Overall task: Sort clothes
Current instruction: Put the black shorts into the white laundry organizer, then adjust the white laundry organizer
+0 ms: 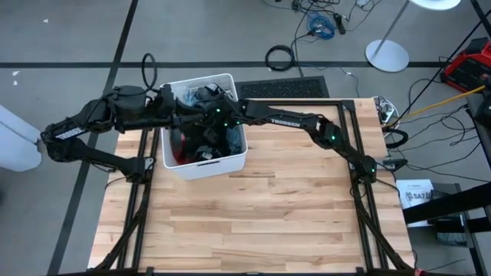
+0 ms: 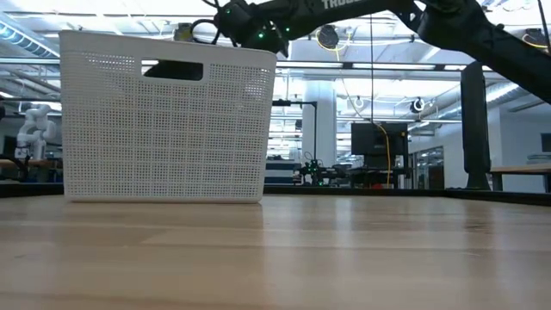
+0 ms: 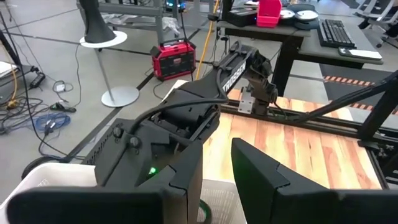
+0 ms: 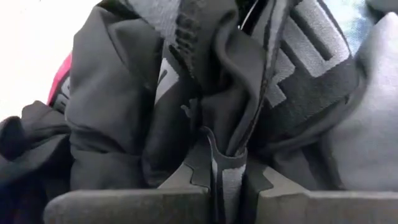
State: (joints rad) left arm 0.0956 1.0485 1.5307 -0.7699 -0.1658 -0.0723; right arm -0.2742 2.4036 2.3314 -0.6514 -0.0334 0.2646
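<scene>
A white perforated bin (image 1: 230,161) stands at the table's far left, also in the low view (image 2: 164,120). The clothes fill it: black and dark grey garments (image 4: 118,106) and a red one (image 1: 178,147). My right gripper (image 4: 227,171) reaches from the right down into the bin (image 1: 203,132) and is shut on a dark grey garment. My left gripper (image 3: 217,171) hovers open over the bin's far left rim (image 1: 173,107) with nothing between its fingers. In the low view the bin wall hides my right gripper. My right gripper pinches a narrow raised fold of dark grey cloth (image 4: 227,155) between its two fingers. The fingers slant down into the bin from the table's right side. The fold runs up from the fingers into the heap of garments, which lies in the bin.
Bare wooden table (image 1: 291,207) spreads to the near side and right of the bin. Beyond the far edge are a floor grate (image 1: 282,88), coiled cables (image 1: 281,57) and a lamp base (image 1: 387,55). The right arm (image 1: 307,121) crosses the table's far part.
</scene>
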